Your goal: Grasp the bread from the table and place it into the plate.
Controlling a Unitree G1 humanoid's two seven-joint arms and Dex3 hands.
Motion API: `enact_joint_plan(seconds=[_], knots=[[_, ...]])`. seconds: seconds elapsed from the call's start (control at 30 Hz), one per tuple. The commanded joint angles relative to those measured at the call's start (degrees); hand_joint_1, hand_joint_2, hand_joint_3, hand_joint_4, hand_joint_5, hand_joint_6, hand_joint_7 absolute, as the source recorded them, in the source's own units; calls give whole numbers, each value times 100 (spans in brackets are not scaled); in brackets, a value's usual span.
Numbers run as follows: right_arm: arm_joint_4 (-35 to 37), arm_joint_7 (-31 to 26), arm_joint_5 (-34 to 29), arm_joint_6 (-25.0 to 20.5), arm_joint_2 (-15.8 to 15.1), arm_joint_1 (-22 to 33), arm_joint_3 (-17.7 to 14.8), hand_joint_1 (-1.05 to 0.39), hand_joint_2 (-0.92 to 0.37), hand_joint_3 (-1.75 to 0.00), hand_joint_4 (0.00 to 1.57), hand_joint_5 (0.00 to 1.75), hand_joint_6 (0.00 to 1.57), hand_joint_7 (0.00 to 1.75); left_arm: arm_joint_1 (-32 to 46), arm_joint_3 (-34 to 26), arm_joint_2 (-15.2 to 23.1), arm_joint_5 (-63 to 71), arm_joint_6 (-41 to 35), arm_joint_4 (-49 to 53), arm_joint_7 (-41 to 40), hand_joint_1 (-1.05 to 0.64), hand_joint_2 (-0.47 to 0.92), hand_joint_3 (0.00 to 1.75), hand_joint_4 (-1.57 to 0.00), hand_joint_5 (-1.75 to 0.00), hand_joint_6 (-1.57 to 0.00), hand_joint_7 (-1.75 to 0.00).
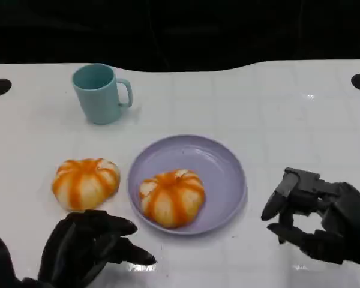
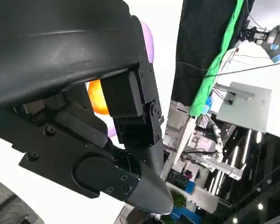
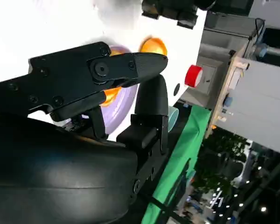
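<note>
Two buns on the table in the head view. One bun sits in the plate, toward its near-left side. The other bun lies on the white table, just left of the plate, not touching it. Both are orange-striped and round. A teal mug stands upright further back, handle pointing right, well apart from the plate. Left hand is at lower left, just in front of the loose bun, fingers spread and pointing right, holding nothing. Can't tell if it touches the bun. Right hand is at lower right, beside the plate's right edge but apart from it, fingers parted and curved, holding nothing.

Left wrist view: the left hand covers most of the frame, black shell and fingers. An orange bun shows in a gap between the fingers, and the purple plate peeks past the shell. Nothing visibly gripped. Background is a green curtain and lab clutter.

Right wrist view: the right hand has its fingers apart, nothing between them. Past them is the plate with a bun partly hidden by a finger. The second bun lies further out on the table. The mug edge shows beside a finger. A red round object sits on the table near its edge.
</note>
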State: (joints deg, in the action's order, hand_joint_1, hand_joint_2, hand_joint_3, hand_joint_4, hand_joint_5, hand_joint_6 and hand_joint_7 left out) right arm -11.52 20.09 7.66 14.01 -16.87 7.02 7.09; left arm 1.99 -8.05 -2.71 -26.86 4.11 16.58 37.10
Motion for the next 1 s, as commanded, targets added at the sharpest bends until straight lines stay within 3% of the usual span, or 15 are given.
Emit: enact_joint_plan(seconds=[0.03, 0.3, 0.67, 1.0], knots=[[-301, -63, 7, -218, 28, 287, -147, -43, -92, -31, 71, 175, 52, 159, 31, -30, 72, -14, -19, -87, -56, -97, 81, 0, -157, -18, -153, 0], [-429, -57, -58, -367, 114, 627, -178, -44, -92, -31, 71, 175, 47, 174, 47, -37, 76, -24, -21, -107, -41, -98, 82, 0, -157, -18, -153, 0], [164, 88, -164, -236, 181, 388, -155, -42, -92, -30, 72, 175, 49, 175, 67, -17, 82, -17, -64, -164, -58, -97, 82, 0, -157, -18, -153, 0], [337, 211, -275, -630, 128, 165, -152, -42, -92, -28, 75, 175, 50, 175, 64, -33, 97, -15, -41, -148, -32, -97, 82, 0, -157, -17, -153, 0]])
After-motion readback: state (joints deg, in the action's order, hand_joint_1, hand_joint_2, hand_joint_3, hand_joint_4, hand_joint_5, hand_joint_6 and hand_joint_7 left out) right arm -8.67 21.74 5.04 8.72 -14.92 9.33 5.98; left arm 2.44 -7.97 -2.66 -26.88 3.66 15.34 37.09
